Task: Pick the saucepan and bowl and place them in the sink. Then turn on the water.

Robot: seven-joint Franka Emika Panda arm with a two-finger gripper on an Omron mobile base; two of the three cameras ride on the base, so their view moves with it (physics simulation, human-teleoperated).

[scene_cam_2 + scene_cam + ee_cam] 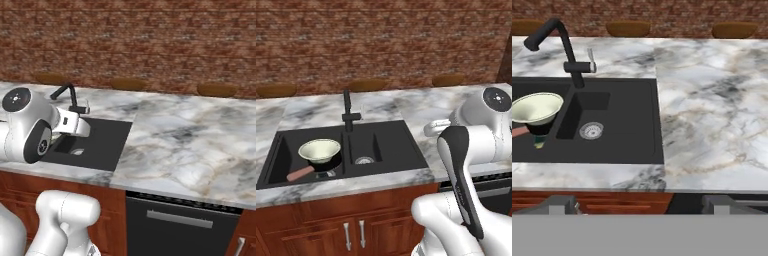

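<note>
The black sink (391, 145) (627, 135) is set into the marble counter. In its left basin lies the saucepan (326, 166) (540, 132), its pink handle (300, 173) pointing to the front left. The cream bowl (319, 150) (534, 107) sits upright on top of the pan. The black arched faucet (347, 111) (566, 50) (70, 97) stands behind the divider, and no water shows under its spout. My gripper (641, 205) is open and holds nothing. It hangs in front of the counter edge, to the right of the bowl, looking at the sink's right basin with its steel drain (591, 130).
A wide bare marble counter (190, 140) runs to the right of the sink. Brown rounded stool tops (127, 83) line the far edge below the brick wall. A dark dishwasher front (182, 220) sits under the counter at right, and wooden cabinet doors (353, 230) sit under the sink.
</note>
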